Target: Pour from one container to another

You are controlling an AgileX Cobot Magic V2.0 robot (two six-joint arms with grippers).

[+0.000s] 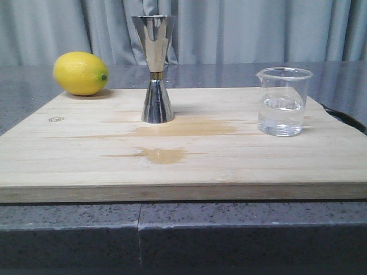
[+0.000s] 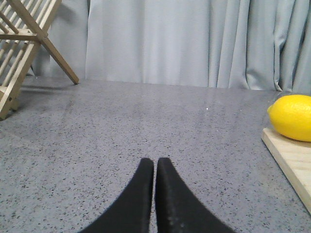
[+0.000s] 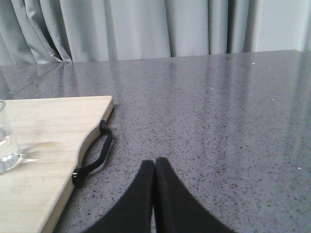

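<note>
Counts: one beaker [image 1: 282,102], one jigger [image 1: 156,69], one lemon [image 1: 81,73].
I see jigger at board's [image 1: 183,166] 12 o'clock, beaker at 3; left tool [image 2: 155,165] and right tool [image 3: 154,166] both pinched together, holding nothing.

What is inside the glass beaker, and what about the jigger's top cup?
The glass beaker holds clear liquid, roughly to mid-height. The steel jigger stands upright on the wooden board; its opaque wall hides the top cup's inside.

Yellow lemon [image 1: 81,73], shiny steel jigger [image 1: 155,69], clear beaker [image 1: 282,101], pale wooden board [image 1: 229,160].
</note>
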